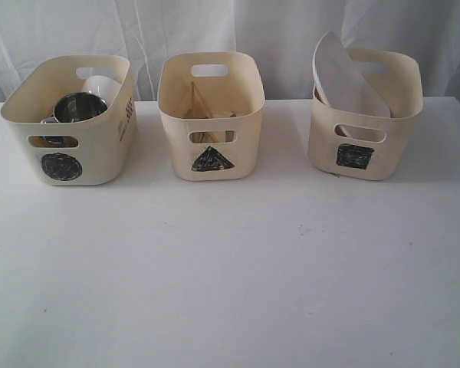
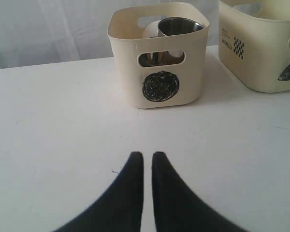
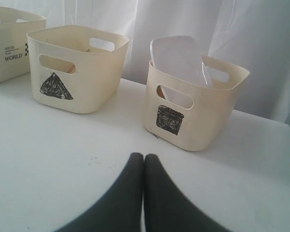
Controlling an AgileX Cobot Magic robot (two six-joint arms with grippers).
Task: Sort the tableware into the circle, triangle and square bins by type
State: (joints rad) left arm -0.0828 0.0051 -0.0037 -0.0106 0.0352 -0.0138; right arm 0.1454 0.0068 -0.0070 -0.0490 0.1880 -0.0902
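Note:
Three cream bins stand in a row at the back of the white table. The circle bin (image 1: 100,153) on the left holds a steel mug (image 1: 78,107) and a white bowl (image 1: 101,84). Wooden chopsticks (image 1: 193,100) lean inside the triangle bin (image 1: 245,146) in the middle. In the square bin (image 1: 326,149) on the right, the white plate (image 1: 345,77) stands on edge above the rim. Neither arm shows in the exterior view. My left gripper (image 2: 147,155) hovers over bare table in front of the circle bin (image 2: 130,72), shut and empty. My right gripper (image 3: 144,157) is shut and empty before the square bin (image 3: 208,116).
A white curtain hangs behind the bins. The table's (image 1: 230,268) front half is bare white surface with a few small dark specks. Gaps about a hand's width separate the bins.

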